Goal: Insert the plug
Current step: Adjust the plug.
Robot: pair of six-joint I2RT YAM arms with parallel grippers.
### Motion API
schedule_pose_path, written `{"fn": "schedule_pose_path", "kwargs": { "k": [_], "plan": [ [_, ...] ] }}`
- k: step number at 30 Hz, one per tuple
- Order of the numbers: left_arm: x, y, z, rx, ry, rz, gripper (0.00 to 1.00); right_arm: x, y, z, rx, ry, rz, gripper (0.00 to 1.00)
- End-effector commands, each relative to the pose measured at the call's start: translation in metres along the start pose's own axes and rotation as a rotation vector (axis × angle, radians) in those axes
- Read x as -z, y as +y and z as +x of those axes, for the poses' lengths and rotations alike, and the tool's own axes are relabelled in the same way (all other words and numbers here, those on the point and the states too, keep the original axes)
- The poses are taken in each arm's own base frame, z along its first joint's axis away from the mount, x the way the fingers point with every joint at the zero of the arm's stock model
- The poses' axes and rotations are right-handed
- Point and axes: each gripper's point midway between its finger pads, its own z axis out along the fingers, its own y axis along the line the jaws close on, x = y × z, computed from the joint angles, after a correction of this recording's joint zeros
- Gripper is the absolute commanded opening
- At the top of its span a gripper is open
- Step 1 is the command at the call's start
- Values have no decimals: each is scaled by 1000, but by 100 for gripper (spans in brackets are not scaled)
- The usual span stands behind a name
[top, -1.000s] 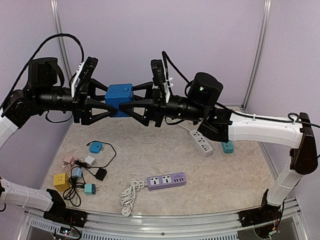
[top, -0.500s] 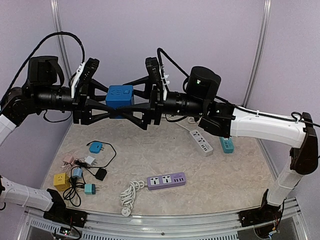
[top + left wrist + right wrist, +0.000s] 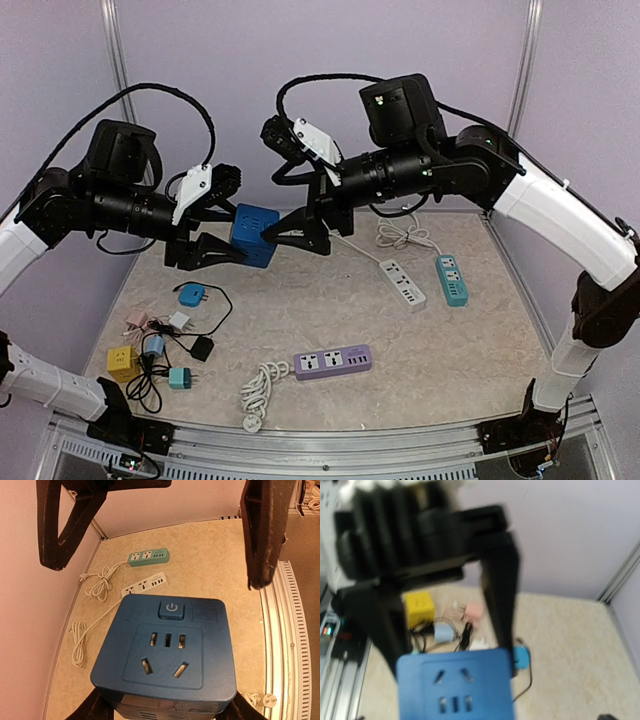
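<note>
Blue socket cube (image 3: 253, 235) hangs in the air, behind and left of the purple power strip (image 3: 332, 361), clamped in my left claw (image 3: 238, 232). My right claw (image 3: 272, 208) gapes wide and empty. Left wrist: smooth, round-cornered plastic with a slotted face. Right wrist: blurred.

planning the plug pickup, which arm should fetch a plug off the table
Right. The right gripper is open and empty, while the left gripper holds the blue socket cube in the air. The loose plugs lie on the left side, though.
</note>
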Motion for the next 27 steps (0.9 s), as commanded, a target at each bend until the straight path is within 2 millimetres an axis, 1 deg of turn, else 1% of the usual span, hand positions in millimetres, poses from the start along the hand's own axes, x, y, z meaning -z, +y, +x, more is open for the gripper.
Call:
{"fn": "schedule_pose_path", "kwargs": {
  "k": [1,4,7,9,13,14,18,19,21,24,25,26,27],
  "plan": [
    [7,6,-10,-39,-8,-35,0,-22,21,44,11,178,-114,100],
    [6,7,-14,-29,-20,-38,0,-28,25,41,13,162,-143,100],
    [5,6,-14,-35,-20,-30,0,-37,18,37,1,135,-118,98],
    [4,5,-14,-34,-19,-24,0,-41,15,34,-6,112,-106,94],
    [3,5,-13,-34,-14,-27,0,-47,6,28,-10,77,-60,80],
    [2,5,-12,-36,-11,-25,0,-48,6,27,-10,72,-60,79],
    [3,4,-12,-33,-12,-25,0,-52,7,24,-12,57,-77,80],
    [4,5,-14,-27,-22,-28,0,-53,7,25,-15,55,-78,78],
    [5,5,-18,-26,-35,-27,0,-55,7,26,-17,57,-78,70],
    [8,6,-21,-19,-44,-30,0,-56,8,33,-19,80,-78,63],
    [8,6,-22,-22,-47,-28,0,-56,8,35,-22,87,-78,59],
    [9,5,-22,-24,-48,-27,0,-57,9,37,-24,91,-79,50],
    [9,5,-22,-23,-48,-28,0,-57,9,39,-28,95,-79,39]
  ]
}}
